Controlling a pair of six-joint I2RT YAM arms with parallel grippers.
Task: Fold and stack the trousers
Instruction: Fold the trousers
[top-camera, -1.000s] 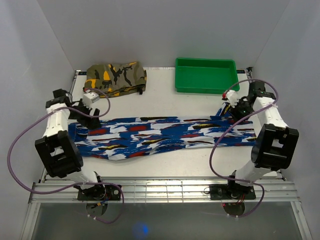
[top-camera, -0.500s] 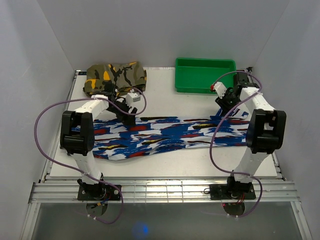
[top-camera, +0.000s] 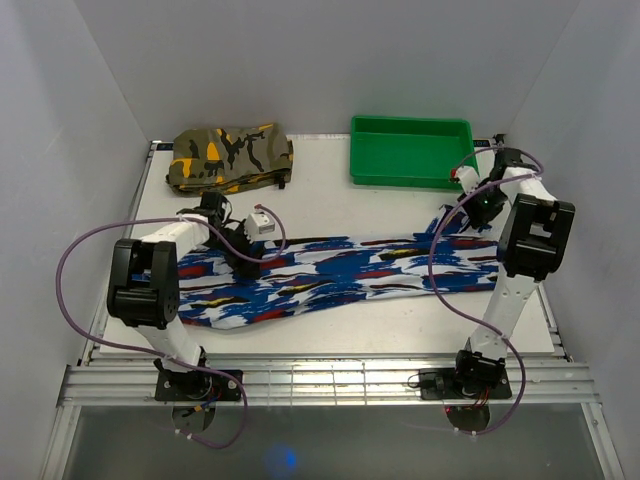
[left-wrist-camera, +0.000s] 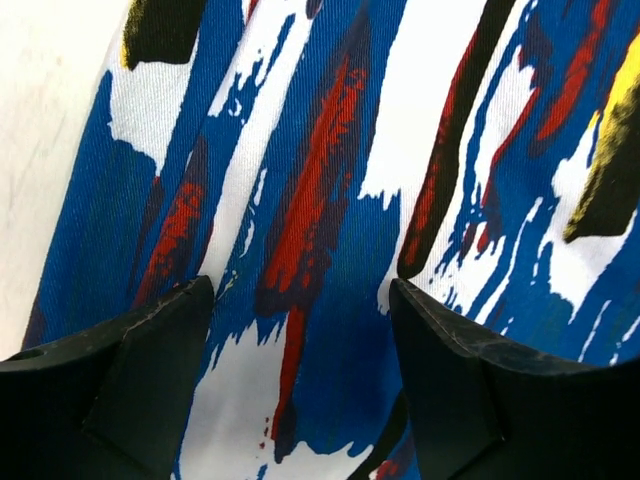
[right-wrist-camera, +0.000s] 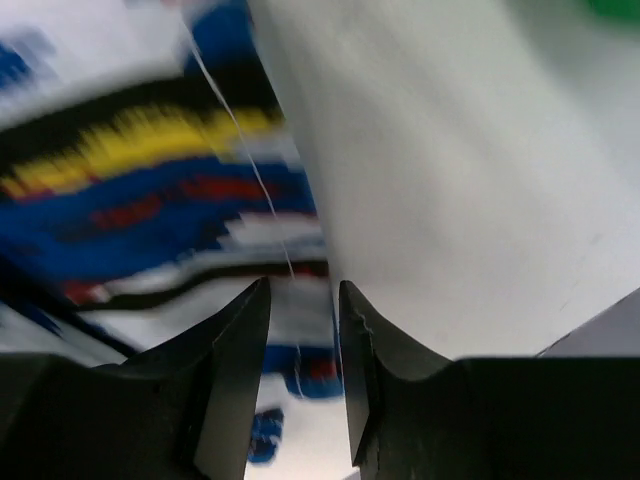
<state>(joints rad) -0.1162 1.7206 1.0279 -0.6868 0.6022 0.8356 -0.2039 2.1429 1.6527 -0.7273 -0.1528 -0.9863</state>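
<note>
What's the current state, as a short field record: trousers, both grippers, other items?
trousers: laid out full length across the table
left gripper: open, low over the trousers' left part
right gripper: jaws nearly together at the trousers' right end; grip unclear, blurred
camouflage garment: folded, far left corner
green bin: far right, looks empty

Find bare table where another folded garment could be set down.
Bare table lies between the camouflage garment and the green tray, and in the strip between the trousers and the near edge. The middle is crowded: the trousers span it, with the left gripper and right gripper over it.
</note>
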